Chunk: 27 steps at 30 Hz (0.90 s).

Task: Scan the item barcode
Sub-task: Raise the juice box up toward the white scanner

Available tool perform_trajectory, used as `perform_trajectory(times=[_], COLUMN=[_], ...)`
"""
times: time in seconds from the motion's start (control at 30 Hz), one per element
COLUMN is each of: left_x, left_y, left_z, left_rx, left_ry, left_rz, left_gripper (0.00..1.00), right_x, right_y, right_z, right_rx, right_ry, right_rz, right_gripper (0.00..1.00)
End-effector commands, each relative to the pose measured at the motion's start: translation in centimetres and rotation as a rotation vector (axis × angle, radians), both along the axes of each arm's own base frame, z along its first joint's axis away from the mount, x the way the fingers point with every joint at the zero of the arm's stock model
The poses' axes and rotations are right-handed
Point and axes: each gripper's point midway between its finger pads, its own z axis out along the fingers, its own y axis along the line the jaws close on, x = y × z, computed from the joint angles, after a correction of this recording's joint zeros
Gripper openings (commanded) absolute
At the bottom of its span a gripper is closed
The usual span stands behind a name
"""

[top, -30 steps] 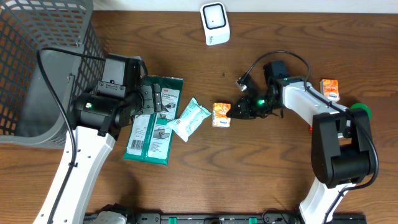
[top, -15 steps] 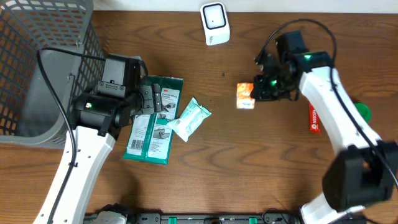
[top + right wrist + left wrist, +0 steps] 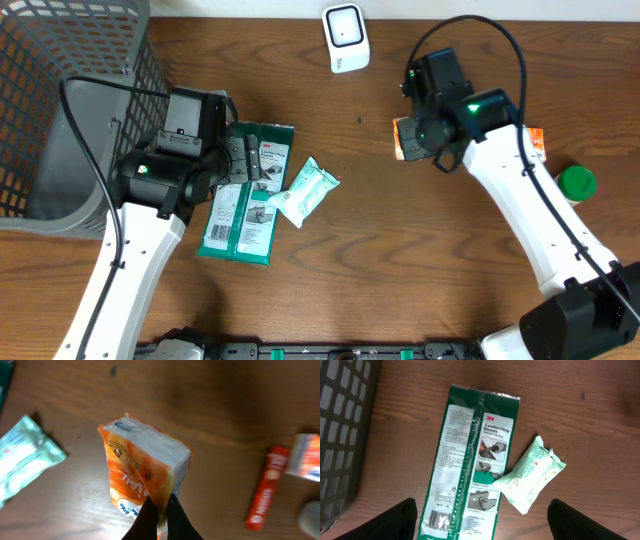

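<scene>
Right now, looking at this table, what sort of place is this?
Probably a mock shop checkout: a white scanner at the far edge of the table, packaged goods such as the green glove pack, and a grey basket at the left.

The orange packet point(image 3: 401, 140) is mostly hidden under the right arm point(image 3: 520, 190) (print blurred up close).

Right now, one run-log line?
right gripper: shut on small orange packet, aloft | left gripper: open above green plastic glove packet | scan: pending
</scene>
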Motion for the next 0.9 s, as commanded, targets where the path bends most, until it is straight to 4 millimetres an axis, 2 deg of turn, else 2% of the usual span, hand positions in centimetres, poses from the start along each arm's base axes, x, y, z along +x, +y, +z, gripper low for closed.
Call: perform_trajectory(times=[0.0,0.17,0.27,0.5,0.57,0.6,0.7,0.8,0.87], left_x=[0.3,0.3,0.3,0.3,0.3,0.3,0.3,0.3,0.3], left_y=[0.3,0.3,0.3,0.3,0.3,0.3,0.3,0.3,0.3], left_z=[0.4,0.4,0.4,0.4,0.4,0.4,0.4,0.4,0.4], left_rx=[0.015,0.016,0.015,0.015,0.015,0.015,0.016,0.016,0.016], left_ry=[-0.012,-0.012,-0.012,-0.012,-0.012,-0.012,-0.012,-0.012,-0.012], left_rz=[0.000,0.000,0.000,0.000,0.000,0.000,0.000,0.000,0.000], left_gripper=[0.84,0.84,0.84,0.84,0.84,0.84,0.84,0.84,0.84], right_x=[1.3,2.7,4.1,7.6,8.4,9.2,10.6,12.5,14.0], right_y=[-1.0,-1.0,0.3,2.8,3.3,3.7,3.9,4.6,5.5], right_z=[3.2,5.8,7.6,11.7,13.6,15.6,18.0,18.9,18.3], right_rx=[-0.128,-0.273,-0.331,-0.253,-0.238,-0.248,-0.277,-0.310,-0.326], right_ry=[-0.158,-0.305,-0.394,-0.569,-0.582,-0.587,-0.595,-0.611,-0.618], right_rz=[-0.079,-0.080,0.023,0.047,0.048,0.049,0.032,0.035,0.055], right_gripper=[0.01,0.01,0.01,0.01,0.01,0.01,0.01,0.01,0.01])
